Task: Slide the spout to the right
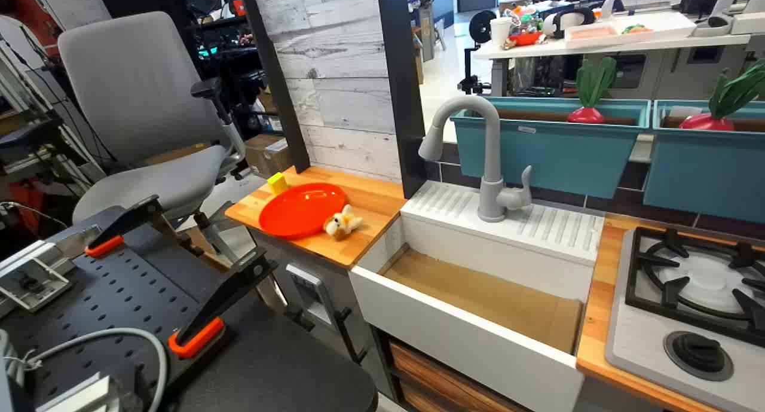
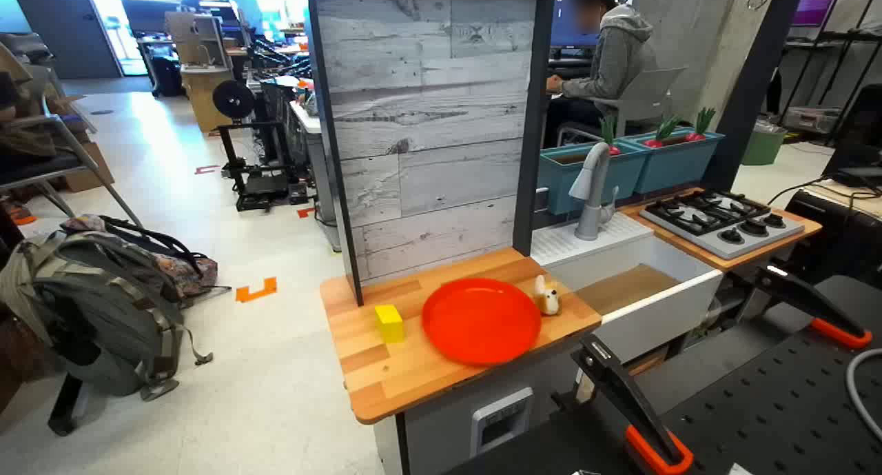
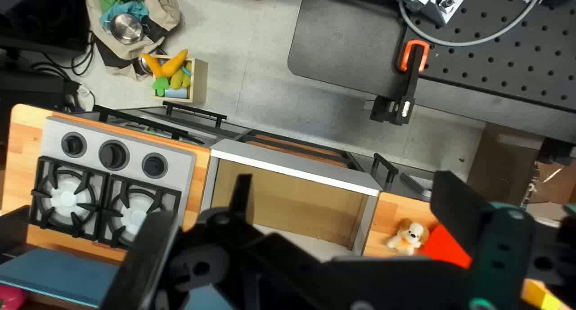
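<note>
The tall matte grey metal gooseneck spout [image 1: 492,143] rises upright from its thicker cylindrical grey base [image 1: 492,204], which stands on the white ribbed ledge [image 1: 563,229] along the far side of the white rectangular sink [image 1: 466,346]. In both exterior views its flared head [image 1: 431,146] hangs to the left, while a small curved grey lever [image 1: 526,189] sticks out on the right of the base. In the wrist view the black 2-finger gripper [image 3: 344,181] has its fingers [image 3: 456,202] spread wide apart and grips nothing; the brown cardboard lining [image 3: 306,193] in the sink shows through the gap between them. On the left-hand wooden counter [image 2: 406,389] lies a round orange-red plate [image 2: 482,323], with a small white-and-brown plush dog [image 2: 549,297] just beside its right edge and a yellow rectangular block [image 2: 390,324] to its left. Right of the sink sits a grey 2-burner stovetop [image 3: 181,175] with black grates [image 1: 672,292] and 3 black knobs [image 3: 113,155]. Behind, on the far side, 2 teal rectangular planters [image 1: 550,155] hold red radishes [image 1: 587,115] with green leaves [image 1: 593,83].
</note>
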`<action>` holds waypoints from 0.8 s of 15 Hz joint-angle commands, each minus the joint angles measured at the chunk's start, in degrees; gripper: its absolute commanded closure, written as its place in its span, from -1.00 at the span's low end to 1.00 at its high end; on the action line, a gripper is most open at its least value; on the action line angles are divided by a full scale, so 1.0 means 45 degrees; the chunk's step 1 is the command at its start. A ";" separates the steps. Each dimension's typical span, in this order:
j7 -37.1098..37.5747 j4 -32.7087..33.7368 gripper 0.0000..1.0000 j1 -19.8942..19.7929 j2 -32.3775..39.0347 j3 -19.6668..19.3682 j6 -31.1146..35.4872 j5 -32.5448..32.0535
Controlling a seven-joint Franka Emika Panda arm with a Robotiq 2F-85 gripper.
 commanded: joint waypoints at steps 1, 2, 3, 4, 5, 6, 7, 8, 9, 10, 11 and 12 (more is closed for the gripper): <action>-0.0025 0.0011 -1.00 -0.0165 0.0009 0.0163 -0.0010 0.0036; -0.0025 0.0011 -1.00 -0.0165 0.0009 0.0163 -0.0010 0.0036; -0.0025 0.0011 -1.00 -0.0165 0.0009 0.0163 -0.0010 0.0036; 0.0145 0.0068 -1.00 -0.0115 0.0300 0.0191 0.0253 0.0194; 0.0496 0.0099 -1.00 -0.0090 0.0522 0.0221 0.0566 0.0403; 0.0999 0.0232 -1.00 -0.0054 0.0902 0.0281 0.0885 0.0697; 0.1465 0.0293 -1.00 -0.0049 0.1199 0.0334 0.1355 0.1000; 0.1899 0.0357 -1.00 -0.0028 0.1590 0.0397 0.1949 0.1421; 0.2298 0.0378 -1.00 -0.0033 0.1947 0.0469 0.2679 0.1828; 0.2712 0.0423 -1.00 -0.0052 0.2386 0.0547 0.3544 0.2263; 0.3192 0.0496 -1.00 -0.0061 0.2843 0.0665 0.4344 0.2633; 0.3590 0.0610 -1.00 -0.0083 0.3344 0.0765 0.5151 0.2930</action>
